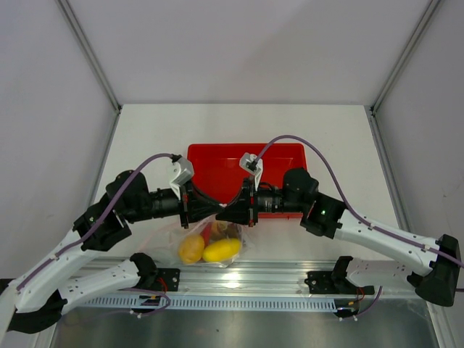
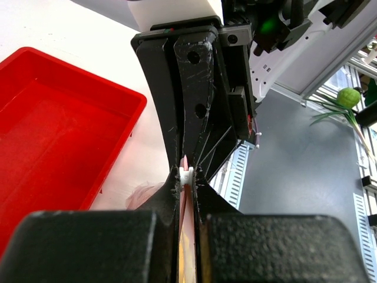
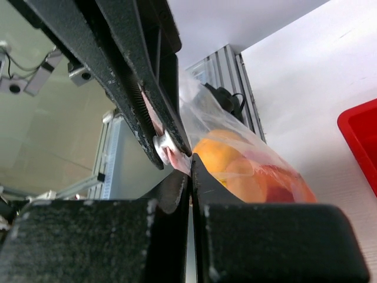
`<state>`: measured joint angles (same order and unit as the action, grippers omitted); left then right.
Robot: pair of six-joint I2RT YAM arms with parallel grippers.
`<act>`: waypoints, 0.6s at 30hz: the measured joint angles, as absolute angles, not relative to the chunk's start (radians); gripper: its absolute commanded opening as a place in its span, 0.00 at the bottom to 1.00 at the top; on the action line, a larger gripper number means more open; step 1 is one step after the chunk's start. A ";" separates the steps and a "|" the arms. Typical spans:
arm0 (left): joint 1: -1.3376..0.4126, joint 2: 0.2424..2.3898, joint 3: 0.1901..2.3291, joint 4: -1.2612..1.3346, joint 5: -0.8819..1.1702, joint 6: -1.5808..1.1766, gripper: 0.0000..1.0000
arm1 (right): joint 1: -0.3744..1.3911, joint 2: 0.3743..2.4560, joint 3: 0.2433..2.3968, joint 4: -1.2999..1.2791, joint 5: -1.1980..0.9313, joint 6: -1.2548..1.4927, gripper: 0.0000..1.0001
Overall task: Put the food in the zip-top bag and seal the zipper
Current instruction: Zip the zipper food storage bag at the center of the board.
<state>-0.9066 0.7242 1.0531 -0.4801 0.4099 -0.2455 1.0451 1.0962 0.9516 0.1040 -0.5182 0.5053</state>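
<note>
In the view from above, the zip-top bag (image 1: 209, 243) is seen on the white table (image 1: 341, 138), between the red tray (image 1: 217, 161) and the near rail, with its mouth edge lifted up towards the tray. Two yellow fruits (image 1: 206, 249) are lying inside it, side by side, and some darker red-brown food is seen behind them, not clearly. The left gripper (image 1: 214, 210) and the right gripper (image 1: 227, 212) are brought tip to tip over the bag's mouth, just in front of the tray's near wall. In the left wrist view, the left gripper (image 2: 187, 184) is pressed together on the zipper (image 2: 184, 206), which is seen as a thin pinkish strip running down between the two fingers; a small white piece (image 2: 187, 174) sits at their tips. The right gripper (image 2: 186, 166) is met there from above, its fingers closed as well. The red tray (image 2: 35, 112) is seen at the left. In the right wrist view, the right gripper (image 3: 189, 177) is closed to a thin slit, and the top edge of the zip-top bag (image 3: 206, 115) is caught at its tips. The left gripper (image 3: 168, 154) comes in from the upper left and is clamped on the same edge. A yellow fruit (image 3: 227, 162) is seen through the clear plastic, and a corner of the red tray (image 3: 362, 141) at the right.
</note>
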 measured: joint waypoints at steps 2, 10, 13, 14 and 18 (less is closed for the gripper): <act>-0.907 0.722 1.049 -0.478 0.400 -0.247 0.01 | 1.045 1.092 0.943 0.116 -0.494 0.527 0.00; -0.907 0.702 1.028 -0.473 0.378 -0.256 0.00 | 1.042 1.070 0.904 0.164 -0.426 0.596 0.00; -0.907 0.696 1.026 -0.475 0.371 -0.261 0.01 | 1.037 1.058 0.897 0.167 -0.419 0.611 0.00; -0.907 0.693 1.026 -0.477 0.369 -0.262 0.01 | 1.036 1.055 0.897 0.168 -0.415 0.614 0.00; -0.907 0.685 1.026 -0.483 0.365 -0.262 0.01 | 1.032 1.053 0.897 0.176 -0.417 0.623 0.00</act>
<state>-0.9066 0.6846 1.0264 -0.4831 0.3649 -0.2619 1.0317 1.0531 0.8974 0.1761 -0.4168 0.6228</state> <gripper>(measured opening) 0.037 0.003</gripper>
